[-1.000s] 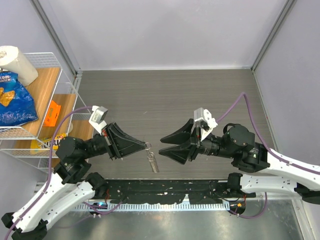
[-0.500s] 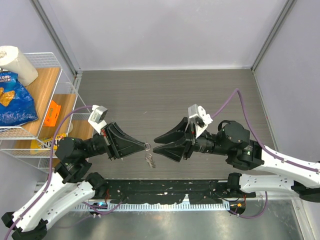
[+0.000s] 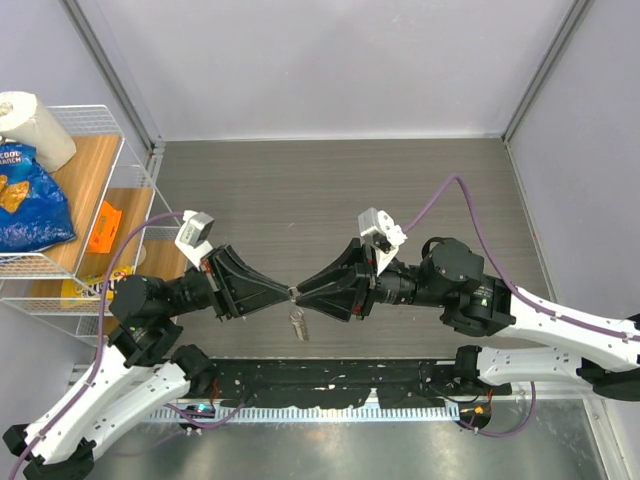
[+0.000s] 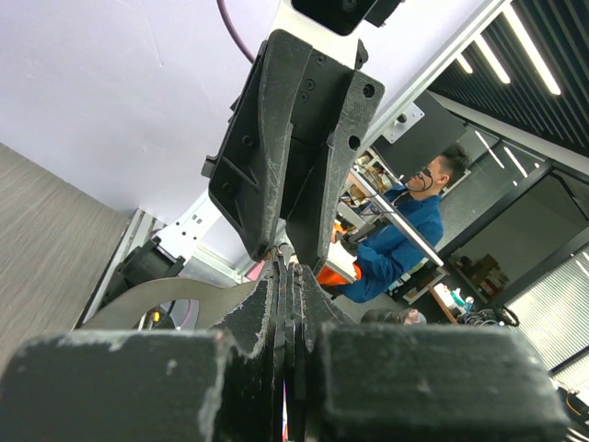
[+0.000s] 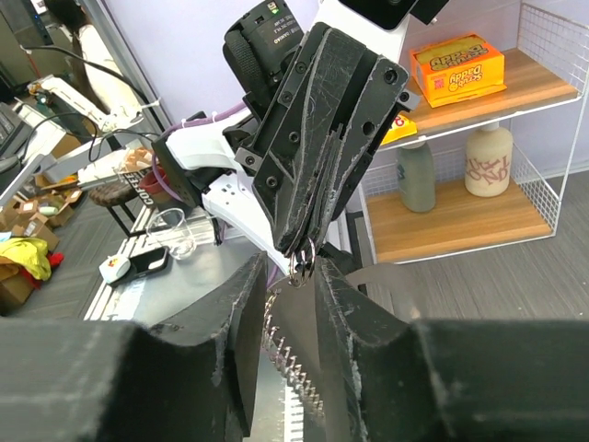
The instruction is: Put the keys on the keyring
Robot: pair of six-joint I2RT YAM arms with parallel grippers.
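My left gripper (image 3: 288, 292) is shut on the small silver keyring (image 5: 302, 261), held above the table (image 3: 330, 190) with the ring sticking out of its tips. A short silver piece (image 3: 298, 325) hangs under the ring; I cannot tell whether it is chain or key. My right gripper (image 3: 299, 292) meets the left tip to tip. In the right wrist view its fingers (image 5: 241, 304) stand narrowly apart on either side of the ring, not clamped on it. In the left wrist view my left gripper (image 4: 285, 269) is shut, facing the right gripper (image 4: 294, 138). No green or blue key heads or strap show.
A white wire shelf (image 3: 130, 170) stands at the left with a blue chips bag (image 3: 28, 200), a paper towel roll (image 3: 35, 125) and an orange pack (image 3: 104, 228). A slotted cable duct (image 3: 330, 410) runs along the near edge. Grey walls enclose the table.
My right gripper has moved left to the left gripper's tips and narrowed its jaws from half open to a small gap around the ring. The left gripper has held still.
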